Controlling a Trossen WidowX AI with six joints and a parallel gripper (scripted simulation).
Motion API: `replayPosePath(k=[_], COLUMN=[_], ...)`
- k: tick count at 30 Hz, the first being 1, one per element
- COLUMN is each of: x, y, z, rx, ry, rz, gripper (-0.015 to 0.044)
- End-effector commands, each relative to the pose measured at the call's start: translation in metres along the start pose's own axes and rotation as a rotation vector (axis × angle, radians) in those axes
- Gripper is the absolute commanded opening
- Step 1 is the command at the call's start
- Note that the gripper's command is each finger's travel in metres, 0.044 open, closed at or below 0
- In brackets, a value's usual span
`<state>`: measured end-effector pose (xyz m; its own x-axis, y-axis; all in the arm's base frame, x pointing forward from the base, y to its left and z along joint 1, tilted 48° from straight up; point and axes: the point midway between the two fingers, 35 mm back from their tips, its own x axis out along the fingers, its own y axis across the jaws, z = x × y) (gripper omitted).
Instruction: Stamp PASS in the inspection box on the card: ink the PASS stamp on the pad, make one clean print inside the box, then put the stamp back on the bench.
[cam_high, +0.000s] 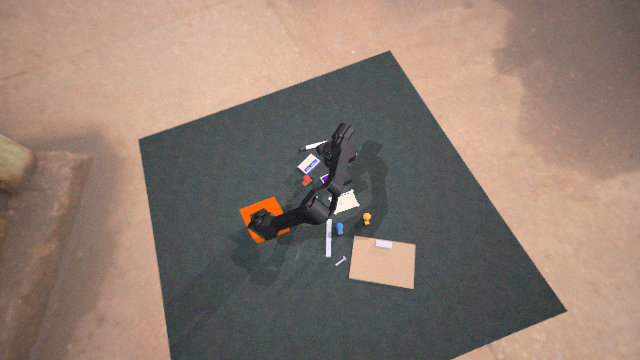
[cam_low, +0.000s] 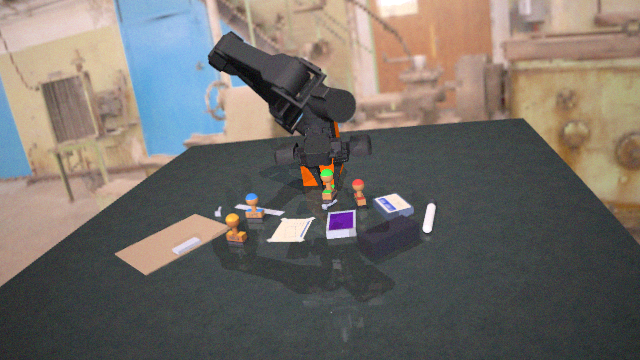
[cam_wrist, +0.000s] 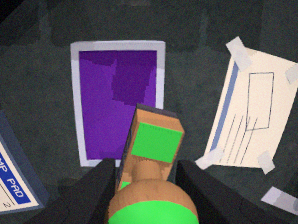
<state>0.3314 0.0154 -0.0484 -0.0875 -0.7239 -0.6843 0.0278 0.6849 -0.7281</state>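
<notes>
My gripper (cam_wrist: 145, 168) is shut on the PASS stamp (cam_wrist: 154, 183) (cam_low: 327, 183), a wooden stamp with a green knob and a green label on its base. In the wrist view the stamp hangs over the lower right corner of the purple ink pad (cam_wrist: 112, 96) (cam_low: 341, 221) (cam_high: 324, 177). I cannot tell whether it touches the pad. The cream card (cam_wrist: 249, 115) (cam_low: 291, 229) (cam_high: 346, 202) lies taped down just to the right of the pad, and its outlined inspection box (cam_wrist: 248, 99) is blank.
A red-topped stamp (cam_low: 358, 191) (cam_high: 306, 180), a blue-topped stamp (cam_low: 253, 205) (cam_high: 340, 228) and a yellow-topped stamp (cam_low: 234, 227) (cam_high: 367, 218) stand nearby. A blue-and-white box (cam_low: 393, 204), a white marker (cam_low: 429, 216), a dark block (cam_low: 390, 235) and a cardboard sheet (cam_low: 155, 247) (cam_high: 382, 265) lie around.
</notes>
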Motion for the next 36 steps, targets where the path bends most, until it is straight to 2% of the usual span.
replayPosePath(k=[1,14,36], x=[-0.004,-0.003,0.008], y=[-0.026,-0.094,-0.095], z=[0.004,0.004,0.005], rx=[-0.078,-0.348,-0.351], ry=[-0.007,-0.003,-0.005], rz=[0.002,-0.006,-0.005], gripper=[0.0,0.0,0.0])
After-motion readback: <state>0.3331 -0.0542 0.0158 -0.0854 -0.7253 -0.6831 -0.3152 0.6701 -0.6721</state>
